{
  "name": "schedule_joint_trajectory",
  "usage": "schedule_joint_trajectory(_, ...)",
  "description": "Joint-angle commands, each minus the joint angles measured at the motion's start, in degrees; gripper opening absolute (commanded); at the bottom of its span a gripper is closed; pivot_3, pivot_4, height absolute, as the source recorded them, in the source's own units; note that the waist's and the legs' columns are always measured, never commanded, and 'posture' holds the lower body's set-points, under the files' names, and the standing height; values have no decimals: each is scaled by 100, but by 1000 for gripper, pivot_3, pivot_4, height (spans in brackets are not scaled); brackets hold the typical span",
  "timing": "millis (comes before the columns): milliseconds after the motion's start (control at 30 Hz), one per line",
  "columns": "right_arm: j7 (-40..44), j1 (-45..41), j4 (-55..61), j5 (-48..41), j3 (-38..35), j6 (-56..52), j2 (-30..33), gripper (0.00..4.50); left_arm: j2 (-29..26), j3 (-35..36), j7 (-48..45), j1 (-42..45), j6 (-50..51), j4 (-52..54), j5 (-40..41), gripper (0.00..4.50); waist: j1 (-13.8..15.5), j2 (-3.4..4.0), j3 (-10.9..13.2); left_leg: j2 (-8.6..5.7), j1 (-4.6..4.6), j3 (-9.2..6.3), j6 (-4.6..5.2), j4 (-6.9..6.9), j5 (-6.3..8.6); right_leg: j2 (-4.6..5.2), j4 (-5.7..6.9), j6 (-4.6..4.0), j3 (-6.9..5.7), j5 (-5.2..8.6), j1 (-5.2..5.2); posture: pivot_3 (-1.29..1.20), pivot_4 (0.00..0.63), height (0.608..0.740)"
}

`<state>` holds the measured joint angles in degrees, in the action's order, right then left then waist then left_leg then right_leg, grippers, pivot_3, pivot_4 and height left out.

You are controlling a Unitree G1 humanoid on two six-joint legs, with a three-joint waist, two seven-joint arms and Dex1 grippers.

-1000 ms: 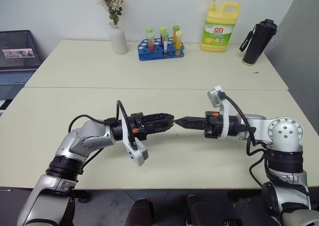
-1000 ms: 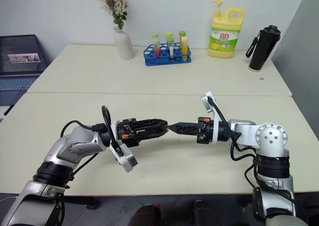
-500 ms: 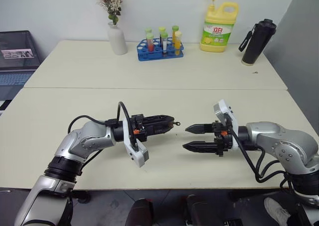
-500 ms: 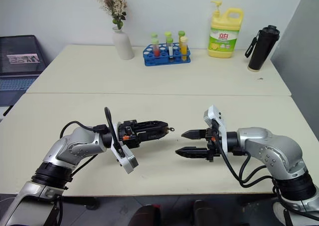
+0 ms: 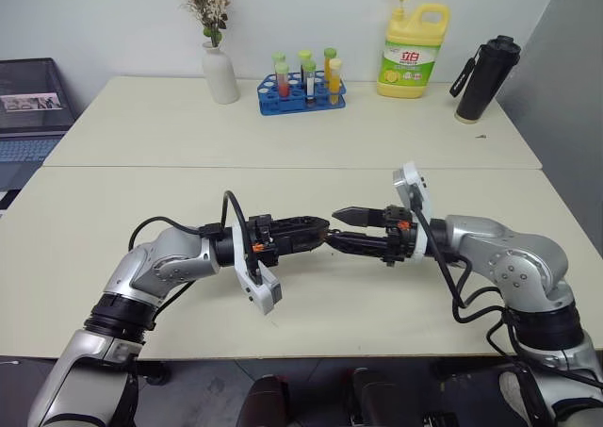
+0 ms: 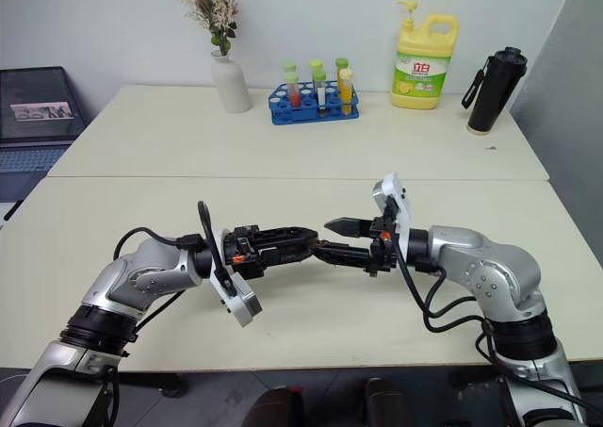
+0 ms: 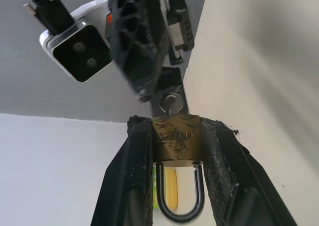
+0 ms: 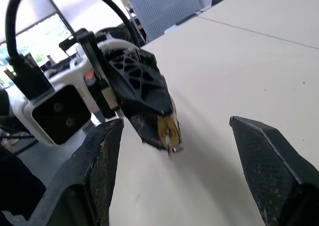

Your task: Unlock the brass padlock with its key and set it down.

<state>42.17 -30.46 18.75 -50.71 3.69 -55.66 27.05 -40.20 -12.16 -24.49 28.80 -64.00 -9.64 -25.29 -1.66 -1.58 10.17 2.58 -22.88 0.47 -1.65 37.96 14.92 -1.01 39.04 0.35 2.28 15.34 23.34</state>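
Brass padlock (image 7: 176, 138) sits clamped in the left gripper (image 5: 318, 233); right gripper (image 5: 341, 227) jaws gape wide.

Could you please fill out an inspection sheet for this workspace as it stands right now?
Surface: two cream tables pushed together; the near one is bare under the arms.
Job's things: brass padlock clamped in the left gripper, shackle popped open; key sits in its keyhole.
Clutter: white vase, blue test-tube rack, yellow detergent bottle and black bottle, all on the far table.
Grippers: left shut on the padlock; right gripper open, its fingers either side of the left fingertips.
Cables: black cables loop over both wrists, clear of the fingers.
Surroundings: laptop at the far left, white wall behind.
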Motion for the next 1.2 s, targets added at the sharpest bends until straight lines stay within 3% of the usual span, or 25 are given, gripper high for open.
schedule_joint_trajectory(33,-48,-115,81,-139,-67,-82,-95,3557,3,25,75,40,26,127,45,975,0,0,0,0,0,0,0,0,0,0,0,0,0,0,0,0,150,740)
schedule_joint_trajectory(367,-165,-166,23,-20,4,-250,-280,3557,34,38,113,33,70,158,2,975,1,0,0,-1,0,-1,0,0,0,2,0,0,0,0,0,0,150,740)
schedule_joint_trajectory(467,-182,-165,25,-8,8,-277,-272,2968,56,41,124,34,95,173,-14,975,0,0,0,-1,0,-1,0,0,0,2,0,0,-1,0,0,0,150,740)
schedule_joint_trajectory(733,-270,-238,-15,-97,-44,-425,-333,184,106,59,175,38,125,172,-97,975,0,0,0,-1,0,0,0,0,0,1,1,0,1,0,0,0,150,740)
schedule_joint_trajectory(1100,-293,-299,-13,-166,-110,-496,-373,188,176,43,262,60,260,156,-181,975,0,0,0,-1,0,-1,0,0,0,2,0,0,0,0,0,0,150,740)
schedule_joint_trajectory(1200,-267,-302,-14,-145,-108,-471,-359,188,232,47,221,23,426,188,284,1905,0,0,0,-1,0,-1,0,0,0,2,0,0,0,0,0,0,150,740)
